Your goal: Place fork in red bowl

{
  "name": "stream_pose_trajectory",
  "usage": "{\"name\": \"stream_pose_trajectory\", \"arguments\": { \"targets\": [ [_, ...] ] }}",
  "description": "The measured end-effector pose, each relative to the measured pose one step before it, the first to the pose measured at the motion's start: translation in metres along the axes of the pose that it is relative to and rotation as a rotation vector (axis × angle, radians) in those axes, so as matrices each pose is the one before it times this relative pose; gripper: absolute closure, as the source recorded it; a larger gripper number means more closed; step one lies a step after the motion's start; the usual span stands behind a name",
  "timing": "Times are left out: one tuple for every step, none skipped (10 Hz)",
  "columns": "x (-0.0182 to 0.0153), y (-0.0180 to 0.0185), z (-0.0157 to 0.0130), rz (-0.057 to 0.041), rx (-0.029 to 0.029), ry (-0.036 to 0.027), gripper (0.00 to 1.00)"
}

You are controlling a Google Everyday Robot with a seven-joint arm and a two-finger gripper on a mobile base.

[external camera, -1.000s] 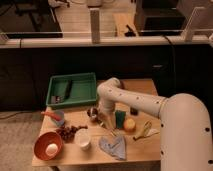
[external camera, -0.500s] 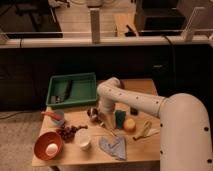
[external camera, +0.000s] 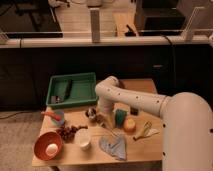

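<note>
Fork (external camera: 110, 131) lies flat on the table (external camera: 145, 145), just above the cloth (external camera: 114, 146) — likely light, stiff and slippery; I'd pinch it mid-handle. Gripper (external camera: 95, 116) hangs near its upper end — spread or closed, I cannot tell. Red bowl (external camera: 48, 145) sits well left.

Dim, warm-toned light, dark backdrop; gripper (external camera: 94, 115) shadowed low over mid-table (external camera: 142, 149)
</note>
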Motion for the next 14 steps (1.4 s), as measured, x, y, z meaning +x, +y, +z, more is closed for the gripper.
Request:
{"name": "stream_pose_trajectory", "arguments": {
  "targets": [
    [-0.00249, 0.00113, -0.00197, -0.03028, 0.00671, 0.00141, 0.20],
    [-0.00225, 0.00113, -0.00195, -0.02567, 0.00581, 0.00110, 0.20],
    [-0.00266, 0.00193, -0.00123, -0.04131, 0.00321, 0.00043, 0.20],
    [-0.00076, 0.00183, 0.00065, -0.03285, 0.00019, -0.00124, 0.20],
    [0.00145, 0.00421, 0.00096, -0.02680, 0.00085, -0.00013, 0.20],
    [0.00145, 0.00733, 0.00134, -0.03285, 0.00295, 0.00018, 0.20],
    [0.00130, 0.00702, -0.00011, -0.04734, 0.00182, 0.00214, 0.20],
    [0.00092, 0.00768, 0.00015, -0.05969, -0.00187, 0.00586, 0.20],
    [-0.00310, 0.00330, 0.00174, -0.07742, -0.00356, 0.00659, 0.20],
    [-0.00256, 0.00284, 0.00231, -0.06012, -0.00455, 0.00579, 0.20],
    [-0.00348, 0.00223, 0.00325, -0.06069, -0.00695, 0.00489, 0.20],
    [-0.00447, -0.00086, 0.00325, -0.06885, -0.00656, 0.00223, 0.20],
    [-0.00386, -0.00228, 0.00245, -0.06378, -0.00502, 0.00040, 0.20],
    [-0.00235, -0.00092, 0.00158, -0.02283, -0.00207, -0.00001, 0.20]
  ]
}}
